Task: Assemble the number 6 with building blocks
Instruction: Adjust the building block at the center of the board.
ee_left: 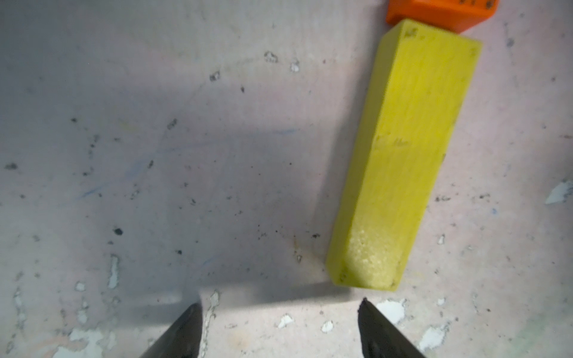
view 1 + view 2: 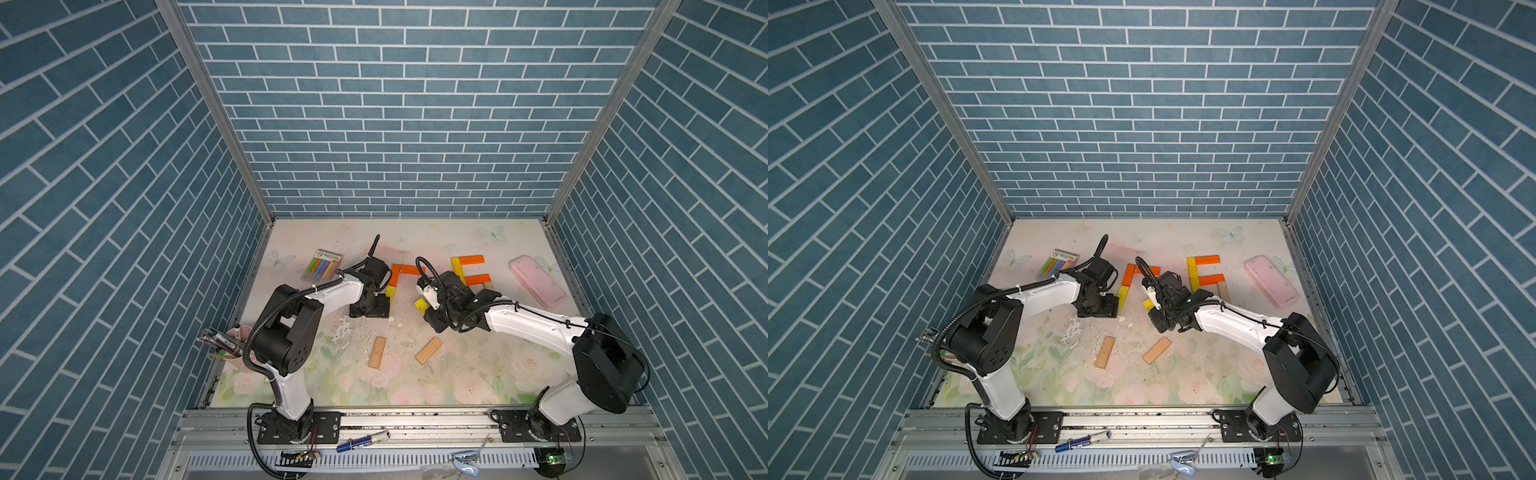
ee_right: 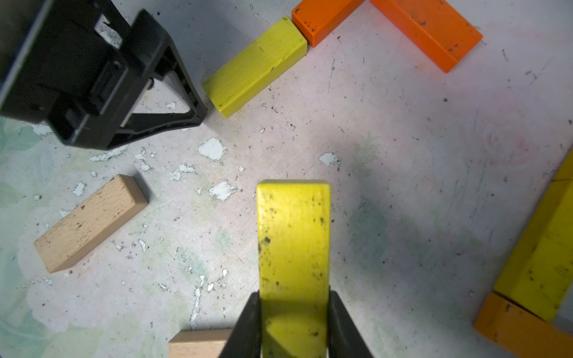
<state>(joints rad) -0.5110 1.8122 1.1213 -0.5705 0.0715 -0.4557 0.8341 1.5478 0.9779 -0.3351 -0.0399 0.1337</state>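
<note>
Jaws of right gripper (image 3: 294,293) clenched on yellow plank (image 3: 293,235) — plank juts straight ahead past fingertips. Jaws of left gripper (image 1: 279,305) spread, nothing between. Second yellow plank (image 1: 403,155) lies flat just ahead of left jaws, off to one side, far end touching orange plank (image 1: 440,12). Second orange plank (image 3: 431,34) meets that one at corner. Tan plank (image 3: 90,223) loose, well aside of right jaws — second tan plank (image 3: 201,342) just beside them.
</note>
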